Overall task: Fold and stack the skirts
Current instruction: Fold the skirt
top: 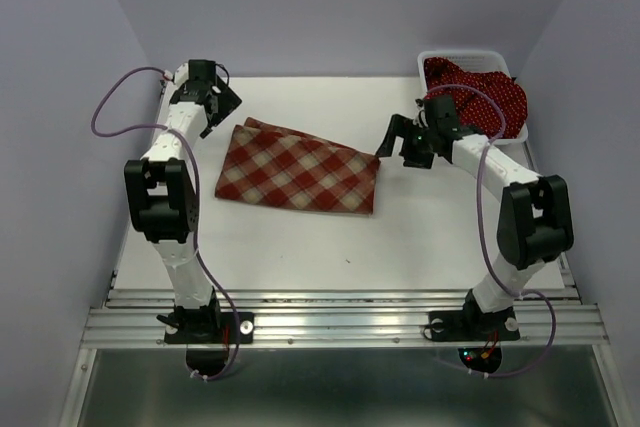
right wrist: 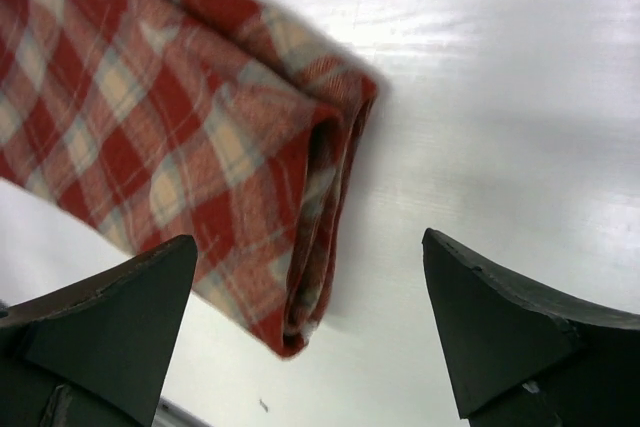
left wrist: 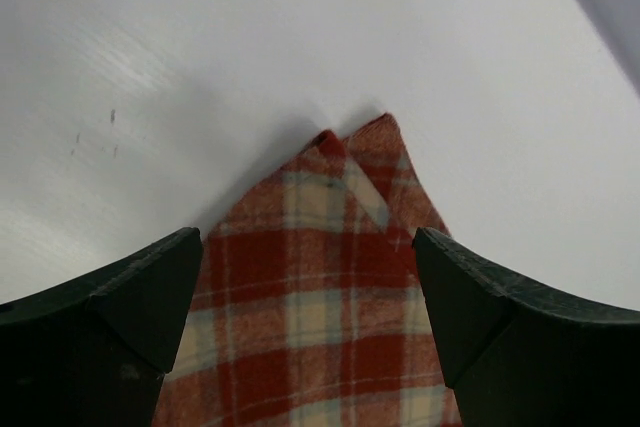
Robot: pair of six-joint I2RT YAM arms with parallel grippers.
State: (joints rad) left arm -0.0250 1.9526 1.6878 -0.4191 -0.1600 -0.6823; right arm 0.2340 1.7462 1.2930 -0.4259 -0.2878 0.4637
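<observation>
Gaping wide, left hand [top: 221,115] and right hand [top: 403,145] flank the folded checked skirt [top: 298,172]

The checked skirt [top: 298,169] in the middle of the table [top: 300,247] is red and cream, with thin pale lines crossing the red squares. The table is plain white. At the table's far right corner, a white mesh basket [top: 465,53] holds dotted cloth [top: 485,97], dark red with tiny white specks. At the table's near edge, the left arm [top: 158,192] and right arm [top: 530,217] are black and white, with purple cables [top: 100,112].
</observation>
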